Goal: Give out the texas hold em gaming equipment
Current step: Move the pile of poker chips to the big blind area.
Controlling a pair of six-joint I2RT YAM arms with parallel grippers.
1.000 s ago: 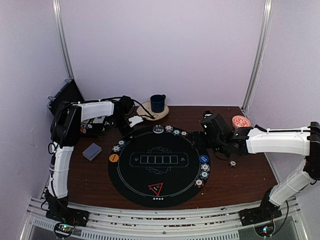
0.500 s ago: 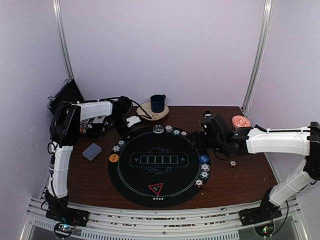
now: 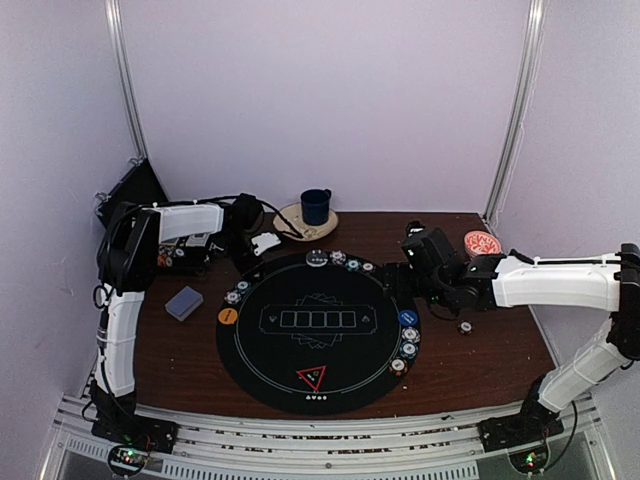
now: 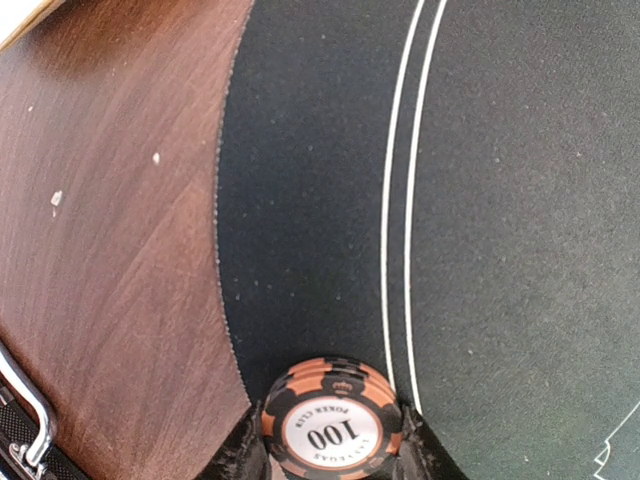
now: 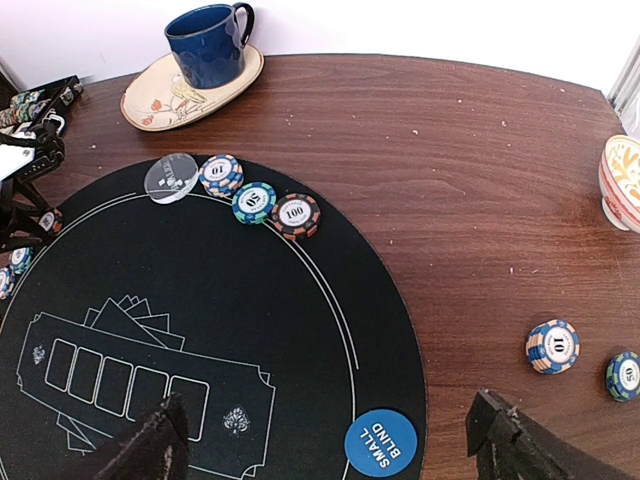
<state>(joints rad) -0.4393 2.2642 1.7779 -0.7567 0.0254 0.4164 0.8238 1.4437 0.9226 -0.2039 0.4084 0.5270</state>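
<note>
Clock positions are read in the top view on the round black felt mat [image 3: 270,360], which is lying on the brown wooden table [image 3: 500,350]. The left gripper [image 4: 330,445] is hanging over the mat's rim at 11 o'clock, its jaws pressing tight on the edges of an orange-and-black striped chip marked 100 [image 4: 331,425]; whether this chip is touching the felt cannot be told. The right gripper [image 5: 330,425] is hovering near 2 o'clock, jaws spread wide with nothing between them. A clear round disc [image 5: 172,177] and three striped chips [image 5: 254,202] are lying along the rim from 12 to 1 o'clock. A blue round disc lettered SMALL BLIND [image 5: 380,443] is lying at 3 o'clock, an orange round disc [image 3: 228,316] at 9 o'clock, and a red-edged black triangle marker [image 3: 311,378] at 6 o'clock. Two further striped chips [image 5: 553,346] are lying on bare wood past 3 o'clock. A grey-blue-backed card deck [image 3: 184,303] is resting off the mat at 9 o'clock. Containers: a dark blue mug [image 5: 205,45] is standing on a cream saucer [image 5: 150,100] beyond 12 o'clock, contents not discernible; a red-patterned small bowl [image 5: 622,185] is sitting beyond 2 o'clock, contents likewise unclear; a black case [image 3: 195,260] at 10 o'clock is holding rows of chips.
</note>
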